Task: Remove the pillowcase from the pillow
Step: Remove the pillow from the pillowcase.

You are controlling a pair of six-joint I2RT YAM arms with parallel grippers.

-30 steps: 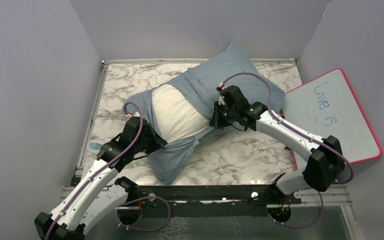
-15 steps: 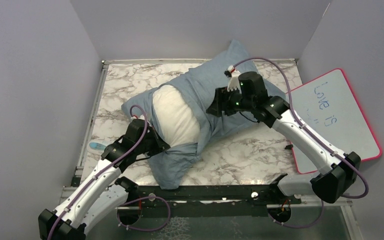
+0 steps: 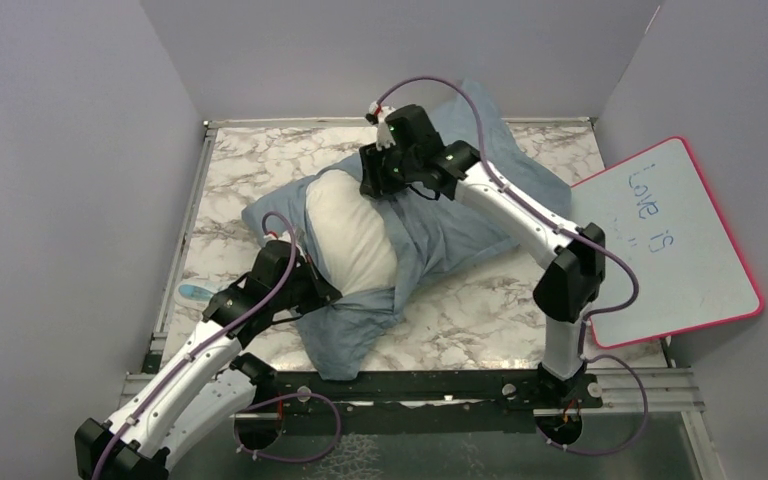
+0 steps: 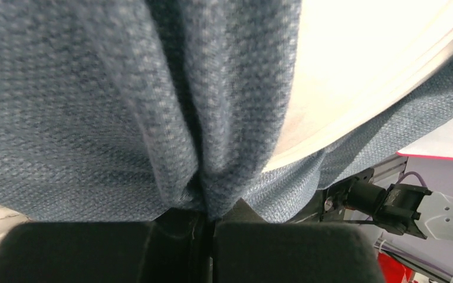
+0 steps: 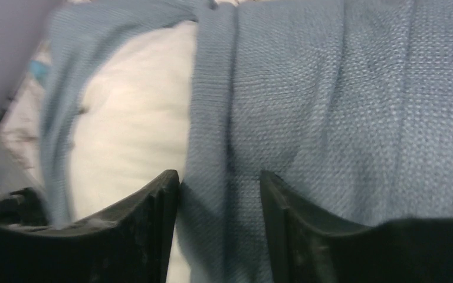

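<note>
Peeling the pillowcase (image 3: 430, 240) off the pillow (image 3: 350, 235), by the look of it roughly halfway through. Nearest, clamping the left gripper (image 4: 206, 218) tight on a fold of grey-blue cloth at the sack's near edge. Farther back, poising the right gripper (image 5: 218, 183), jaws parted and holding nothing, astride the hem where cloth meets bare white stuffing. Lying slantwise across the marble tabletop (image 3: 480, 310), sheathing the pillow on both sides of its bare middle. Next, probably: closing on that hem and dragging it farther back.
</note>
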